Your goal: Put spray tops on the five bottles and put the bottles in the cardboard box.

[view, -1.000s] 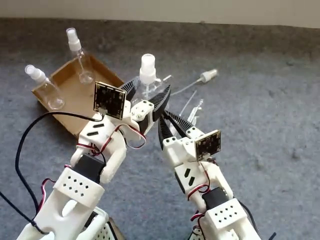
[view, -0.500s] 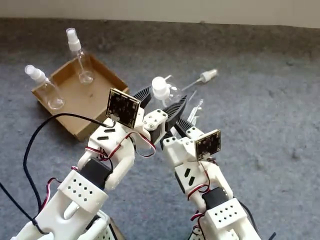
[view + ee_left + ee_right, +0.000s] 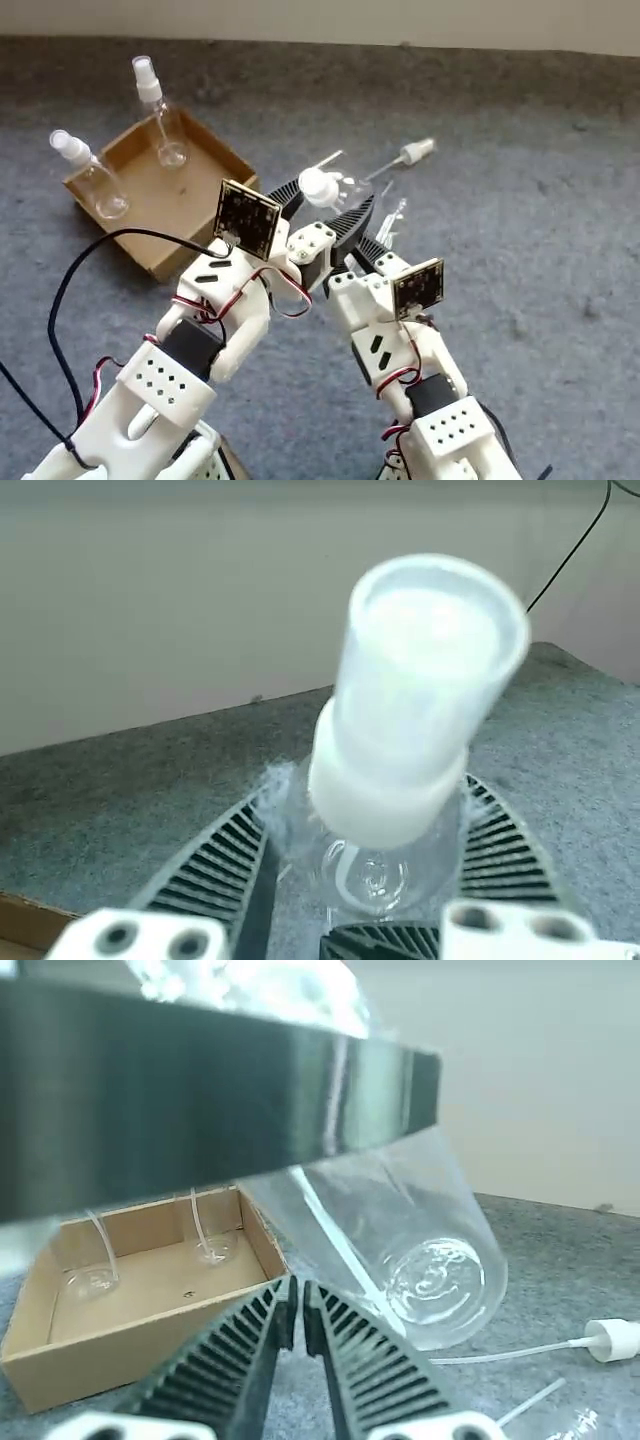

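Left claw (image 3: 325, 200) clamps bottle (image 3: 320, 186), tilted, top toward box (image 3: 120, 240).

Left black-ribbed end effector (image 3: 322, 204) clamps clear plastic spray bottle (image 3: 318, 185); right end effector (image 3: 299, 1305), at its 5 o'clock, closed, empty.

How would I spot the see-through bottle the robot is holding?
Find the brown cardboard box, then look right of it to the left arm's black gripper. It clamps a clear plastic bottle with a white spray top. That one is tilted in the air; the two bottles in the box stand upright.
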